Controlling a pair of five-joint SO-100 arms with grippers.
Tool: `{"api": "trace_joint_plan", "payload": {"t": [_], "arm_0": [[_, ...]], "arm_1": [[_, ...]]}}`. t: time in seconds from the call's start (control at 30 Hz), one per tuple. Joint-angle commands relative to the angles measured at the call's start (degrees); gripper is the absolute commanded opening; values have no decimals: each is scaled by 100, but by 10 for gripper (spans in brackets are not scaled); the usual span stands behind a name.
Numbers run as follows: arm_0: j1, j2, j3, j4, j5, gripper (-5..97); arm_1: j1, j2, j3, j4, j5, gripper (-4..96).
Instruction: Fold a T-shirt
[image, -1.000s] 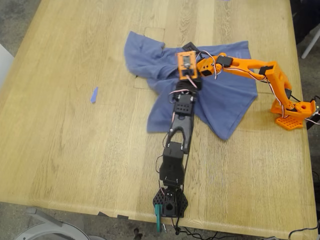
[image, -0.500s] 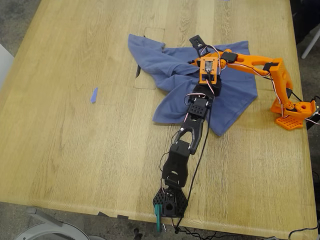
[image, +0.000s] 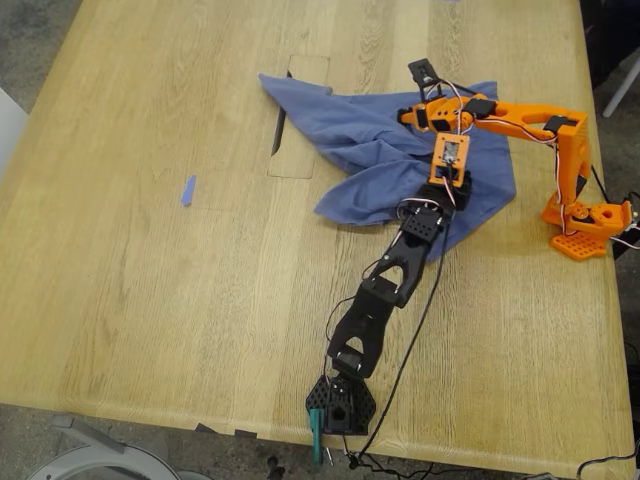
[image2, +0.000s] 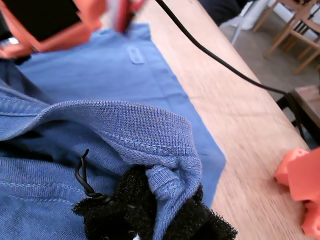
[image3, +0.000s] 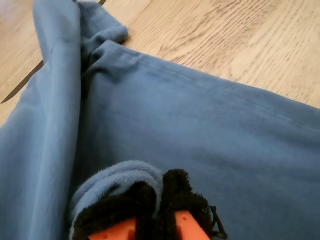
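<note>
The slate-blue T-shirt (image: 365, 140) lies bunched on the wooden table, toward the exterior view's right. My first gripper (image: 452, 165) ends the black arm and is over the shirt's middle. In the first wrist view its black padded jaws (image2: 150, 210) are shut on the ribbed collar of the T-shirt (image2: 125, 75). My second gripper (image: 411, 115), on the orange arm, is at the shirt's far side. In the second wrist view that gripper (image3: 160, 205) is shut on a rolled fold of the T-shirt (image3: 200, 140). No chest print shows.
A tiny blue scrap (image: 187, 190) lies on the table (image: 150, 300) at the exterior view's left. A rectangular inset with a dark slot (image: 279, 131) sits partly under the shirt. The orange base (image: 585, 225) stands at that view's right edge, the black base (image: 340, 405) at the near edge.
Both grippers have moved toward the exterior view's right, dragging the T-shirt with them. The shirt has slid partly off the inset panel, so the dark slot now shows.
</note>
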Motion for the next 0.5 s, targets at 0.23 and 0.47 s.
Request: {"api": "trace_joint_plan", "payload": {"t": [0.23, 0.47], "arm_0": [[993, -431, -589, -396, -62, 0], [1178, -835, -624, -457, -44, 2]], "arm_1": [[352, 483, -44, -308, 18, -1], [510, 519, 176, -439, 35, -1]]}}
